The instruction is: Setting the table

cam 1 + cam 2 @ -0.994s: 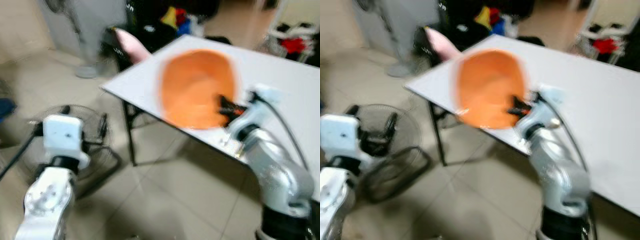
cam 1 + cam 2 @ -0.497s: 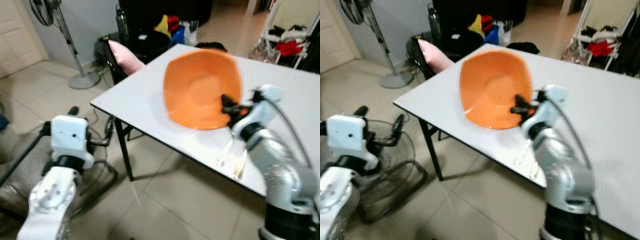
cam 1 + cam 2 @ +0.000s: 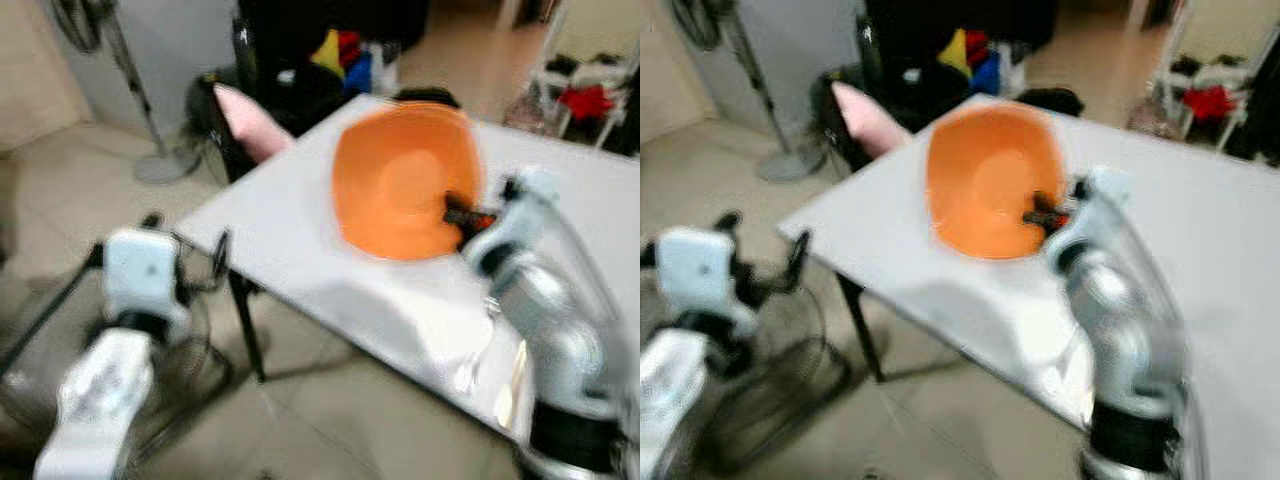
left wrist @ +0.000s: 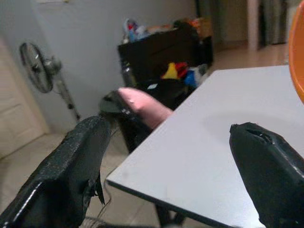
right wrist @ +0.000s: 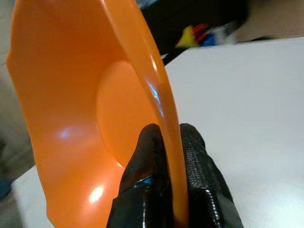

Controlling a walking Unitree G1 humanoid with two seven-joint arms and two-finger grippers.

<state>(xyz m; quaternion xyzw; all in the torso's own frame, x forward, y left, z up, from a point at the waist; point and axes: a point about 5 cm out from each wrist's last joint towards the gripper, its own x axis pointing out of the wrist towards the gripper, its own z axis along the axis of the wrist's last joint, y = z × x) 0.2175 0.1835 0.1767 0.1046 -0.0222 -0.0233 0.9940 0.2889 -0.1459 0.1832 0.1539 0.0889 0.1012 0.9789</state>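
An orange plate (image 3: 405,180) is held tilted above the white table (image 3: 290,220), its hollow side facing me. My right gripper (image 3: 462,214) is shut on the plate's rim, and the right wrist view shows the black fingers (image 5: 152,164) pinching the orange plate (image 5: 76,109) edge on both sides. My left gripper (image 3: 185,262) is held high beside the table's near-left corner, off the tabletop. In the left wrist view its two black fingers (image 4: 71,175) stand wide apart with nothing between them, pointing at the white table (image 4: 228,137) edge.
A dark chair with a pink cushion (image 3: 248,122) stands at the table's far-left side. A floor fan (image 3: 60,330) lies on the tiles under my left arm. A standing fan (image 3: 110,60) and a dark cabinet with coloured items (image 3: 340,45) are behind. A rack (image 3: 590,90) sits far right.
The camera has shifted and blurred as I moved. The plate stays in my right gripper, tilted over the table, at about the same place.
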